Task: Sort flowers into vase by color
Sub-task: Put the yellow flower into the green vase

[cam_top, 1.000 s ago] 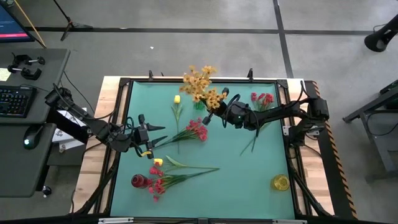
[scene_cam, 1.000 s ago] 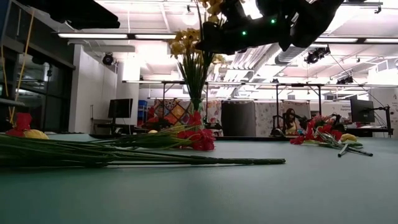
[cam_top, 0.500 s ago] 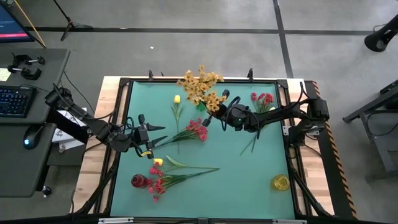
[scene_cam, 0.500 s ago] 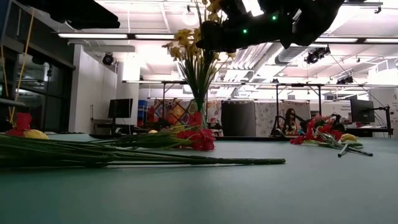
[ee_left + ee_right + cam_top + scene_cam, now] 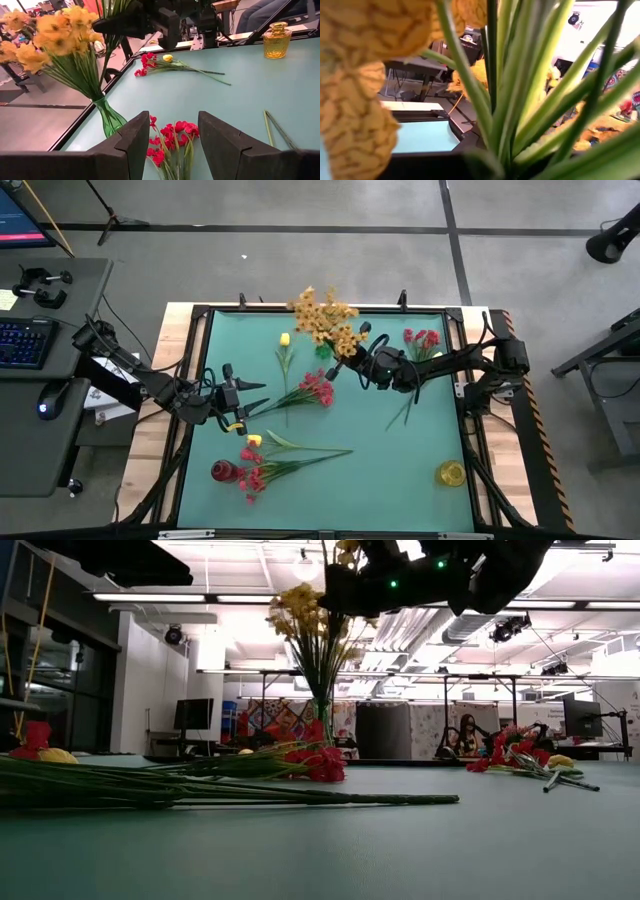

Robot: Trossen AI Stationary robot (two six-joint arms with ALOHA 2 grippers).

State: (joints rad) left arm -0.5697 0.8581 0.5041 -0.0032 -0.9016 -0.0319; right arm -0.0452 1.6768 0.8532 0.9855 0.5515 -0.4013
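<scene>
At the near edge of the table, as you look down from above, you have one red vase [image 5: 222, 471] lying by a bunch of red flowers [image 5: 256, 477] with long green stems, one yellow bud [image 5: 254, 441] beside it, and one amber vase [image 5: 450, 473] standing alone at the near right corner.

Mid-table, left: one left gripper [image 5: 255, 398], its fingers [image 5: 131, 141] parted and empty, pointing at one red-pink cluster [image 5: 316, 389] that lies flat just ahead of it.

Mid-table, right: one right gripper [image 5: 343, 361], jaws closed, raised above the table and up against the orange-yellow sprays [image 5: 326, 318]; you see their stems filling its wrist view. Whether it grips a stem, you cannot tell.

Farther back: one green vase [image 5: 111, 118], upright, holding the orange-yellow sprays. One single yellow tulip [image 5: 285, 340] lies left of it. One red cluster [image 5: 421, 339] with a yellow bud [image 5: 167, 58] lies at the far right.
</scene>
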